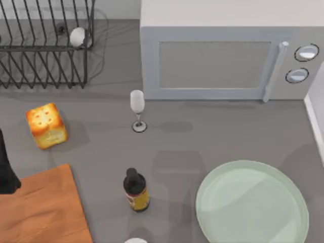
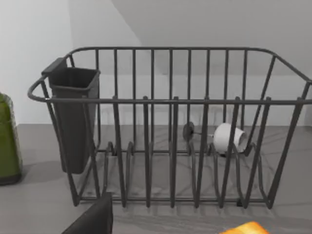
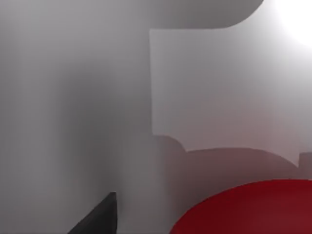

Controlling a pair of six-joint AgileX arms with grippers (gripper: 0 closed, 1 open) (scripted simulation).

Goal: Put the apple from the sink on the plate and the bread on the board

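Sitting very close in front of the right jaws is the apple [image 3: 248, 207], red and shiny, with plain grey walls around it. I cannot tell if the right jaws are wide or narrow.

The left arm [image 1: 5, 169] is at the left edge of the bench [image 1: 202, 136], over the edge of the board [image 1: 43, 210]. I cannot tell if the left jaws are wide or narrow either. They hold nothing that I can see.

The bread [image 1: 46, 125] stands on the bench just ahead of the left jaws, near the far end of the board but not on it. Its brown top with little holes faces up. Past the bread, farther from the left jaws, is a black wire dish rack [image 2: 170, 102]. A small white glass [image 2: 229, 138] lies on its side in the rack, and a dark cup for spoons [image 2: 73, 117] hangs at one end. A green bottle [image 2: 7, 141] stands beside the rack.

The plate [image 1: 251, 202] is well apart from the left jaws, on the right side of the bench. Nothing lies on it. Between the board and the plate stands a dark bottle [image 1: 135, 190] with a yellow label. A wine glass [image 1: 137, 109] stands upright farther back, in front of the microwave [image 1: 217, 50].
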